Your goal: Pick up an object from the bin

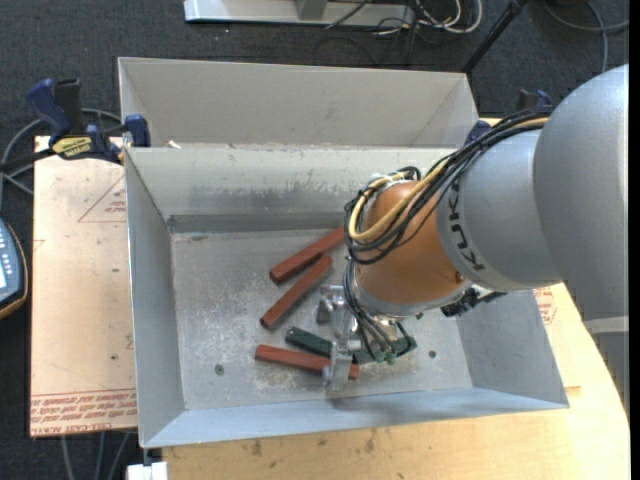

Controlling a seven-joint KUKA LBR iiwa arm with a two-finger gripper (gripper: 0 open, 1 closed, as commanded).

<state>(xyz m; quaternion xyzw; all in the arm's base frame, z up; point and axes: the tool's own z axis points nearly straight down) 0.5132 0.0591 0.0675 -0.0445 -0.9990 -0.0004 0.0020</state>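
Gripper [338,363], its state not to be told, is set at one end of a flat red-brown bar [285,356], a dark green bar [308,341] lying just beside it; gripped so far off-centre, the bar could be tilted and dropped.

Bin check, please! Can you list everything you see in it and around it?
Surface: grey metal bin, floor scuffed.
Job's things: upper red-brown stick, middle red-brown stick, lowest red-brown stick and dark green stick, lying close together.
Clutter: blue-handled clamp at the bin's back left corner, handheld devices at the left edge and top right.
Grippers: gripper low near the front wall, at the right ends of the lowest red-brown and green sticks.
Cables: black and yellow cables looped round the orange wrist cover.
Surroundings: dark floor with loose floor cables.
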